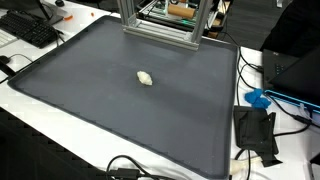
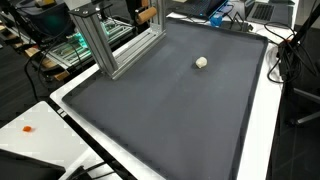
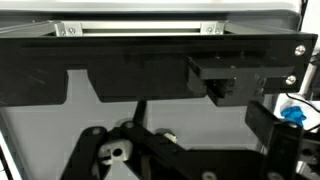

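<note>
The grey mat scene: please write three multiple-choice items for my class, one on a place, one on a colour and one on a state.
1. Where does the small pale lump lie?
A. on the mat, near its middle
B. on a keyboard
C. inside a metal frame

2. What colour is the mat?
A. white
B. dark grey
C. red

3. How does the lump rest?
A. stacked on a box
B. pinned under a cable
C. lying free, with nothing touching it

Answers:
1 A: in both exterior views, mat surrounds the lump on all sides.
2 B: the mat looks dark grey against the white table.
3 C: only bare mat lies around the lump.
</note>
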`<action>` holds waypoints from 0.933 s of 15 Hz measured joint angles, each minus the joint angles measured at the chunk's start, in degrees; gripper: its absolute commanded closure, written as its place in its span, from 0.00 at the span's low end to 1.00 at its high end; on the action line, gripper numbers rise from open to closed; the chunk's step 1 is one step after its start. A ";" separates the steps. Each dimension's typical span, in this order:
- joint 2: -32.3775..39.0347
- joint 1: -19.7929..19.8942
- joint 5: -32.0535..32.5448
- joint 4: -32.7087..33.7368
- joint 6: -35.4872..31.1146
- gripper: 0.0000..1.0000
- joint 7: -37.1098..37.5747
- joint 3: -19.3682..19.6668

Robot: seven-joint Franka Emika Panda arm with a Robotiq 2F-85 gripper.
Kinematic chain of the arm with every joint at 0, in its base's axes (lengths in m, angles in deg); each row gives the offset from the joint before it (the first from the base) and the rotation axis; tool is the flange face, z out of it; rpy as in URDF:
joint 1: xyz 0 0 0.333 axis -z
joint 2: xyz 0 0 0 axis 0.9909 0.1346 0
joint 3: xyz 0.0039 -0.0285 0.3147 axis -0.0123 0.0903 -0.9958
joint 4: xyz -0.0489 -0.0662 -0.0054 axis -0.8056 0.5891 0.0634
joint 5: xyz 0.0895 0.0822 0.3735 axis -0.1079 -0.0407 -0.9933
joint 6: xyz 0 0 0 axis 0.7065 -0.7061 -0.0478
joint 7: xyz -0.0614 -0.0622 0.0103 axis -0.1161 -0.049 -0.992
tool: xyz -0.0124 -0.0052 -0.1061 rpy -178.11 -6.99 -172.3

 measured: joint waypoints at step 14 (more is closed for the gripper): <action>-2.47 -4.77 -1.56 -5.37 -8.66 0.00 7.12 -8.09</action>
